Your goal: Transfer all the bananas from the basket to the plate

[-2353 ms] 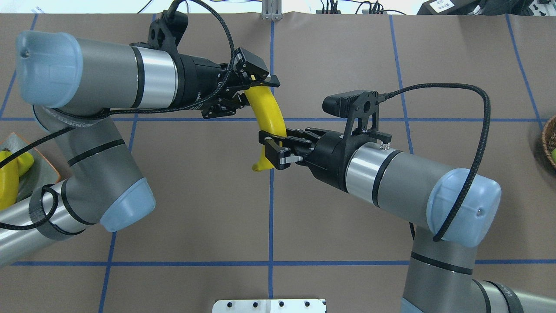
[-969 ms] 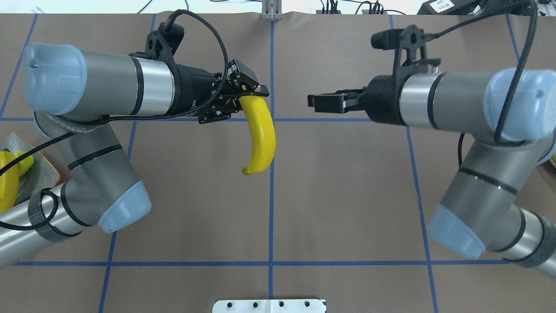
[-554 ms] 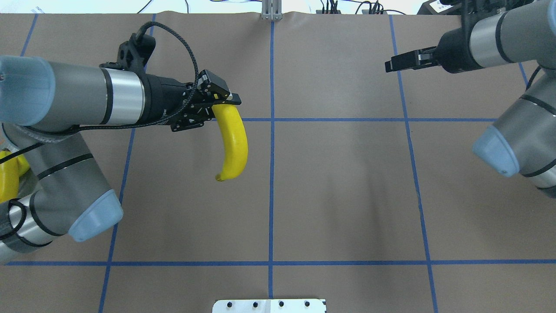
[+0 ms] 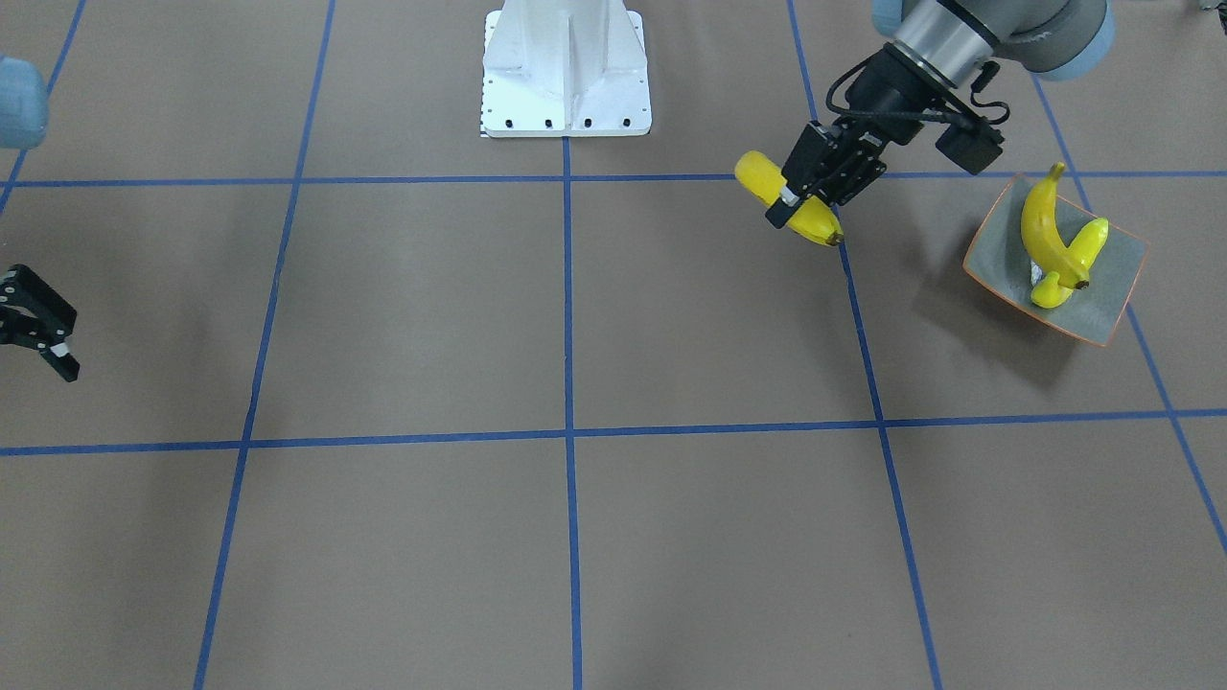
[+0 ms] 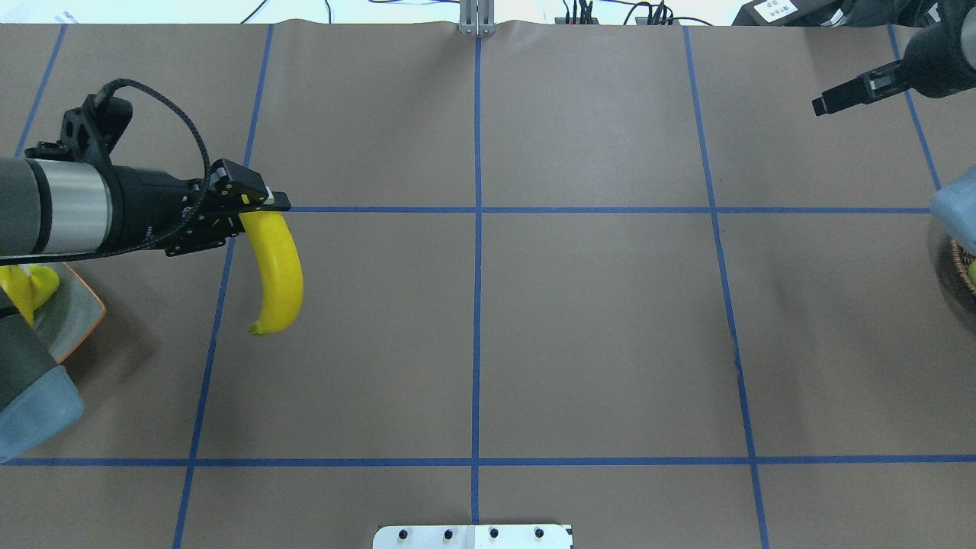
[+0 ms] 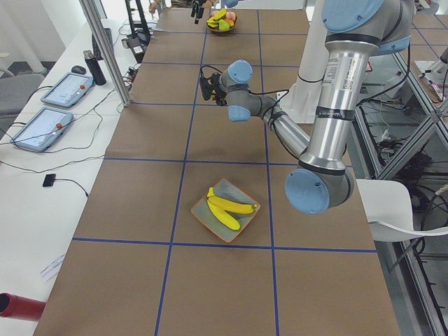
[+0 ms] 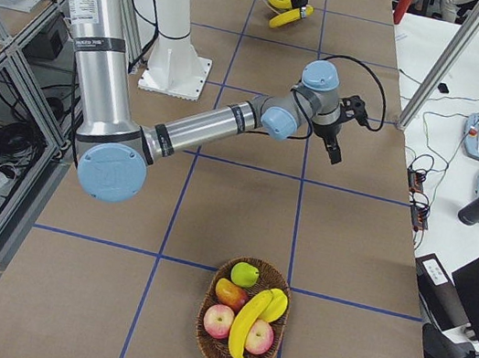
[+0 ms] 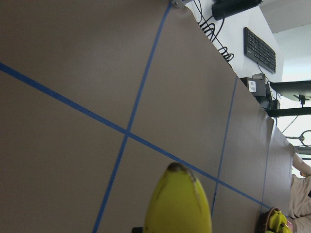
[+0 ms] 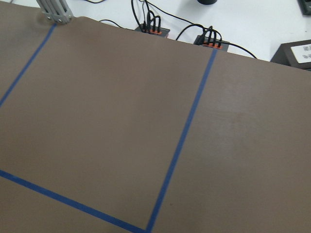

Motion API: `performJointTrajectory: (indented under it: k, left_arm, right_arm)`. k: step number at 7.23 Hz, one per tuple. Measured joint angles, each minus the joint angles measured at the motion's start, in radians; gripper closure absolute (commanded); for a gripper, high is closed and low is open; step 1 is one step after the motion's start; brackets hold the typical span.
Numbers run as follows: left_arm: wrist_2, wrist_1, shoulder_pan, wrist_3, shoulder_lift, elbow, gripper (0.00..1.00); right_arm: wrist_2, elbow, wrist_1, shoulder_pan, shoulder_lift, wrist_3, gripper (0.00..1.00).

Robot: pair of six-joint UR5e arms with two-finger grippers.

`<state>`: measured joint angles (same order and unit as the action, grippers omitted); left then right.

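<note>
Transfer step in hand: the carried banana (image 5: pixel 278 267), bright yellow, curved and dark-tipped, was held clear above the brown table surface (image 5: pixel 595 328) marked with blue tape lines, near the plate (image 4: pixel 997 220) but not yet over it. The plate was a squarish shallow dish, speckled grey inside with an orange rim. The left gripper (image 5: pixel 255 216), a black two-finger unit, was pinched around the middle of this banana, both ends of the fruit projecting free. Carriage to the plate was judged to be under way. The next move was judged to call for travel sideways until the fruit hung over the dish, then a lowering and a release, with room to be found beside what already lay there. Two plated bananas (image 4: pixel 1040 225) were counted in the dish, one crossed over the other. In the round woven wicker basket (image 7: pixel 210 345), well apart at the opposite end of the table, two remaining bananas (image 7: pixel 247 324) were counted, together with one green fruit (image 7: pixel 245 275) and three reddish round fruits (image 7: pixel 217 321). Five bananas were thus counted in all, the task being judged about half done. The right gripper (image 5: pixel 846 95) was seen holding nothing, in the air on the basket's side of the table. Its fingers were spread.
</note>
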<state>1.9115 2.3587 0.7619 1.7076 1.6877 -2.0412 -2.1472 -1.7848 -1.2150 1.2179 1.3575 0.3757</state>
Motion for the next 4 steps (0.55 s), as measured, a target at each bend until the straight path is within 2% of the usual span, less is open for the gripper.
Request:
performJointTrajectory:
  k: [4]
  left_arm:
    - [-0.055, -0.071, 0.054, -0.268, -0.177, -0.006, 1.00]
  right_arm:
    - [-0.005, 0.066, -0.018, 0.112, 0.081, -0.269, 0.00]
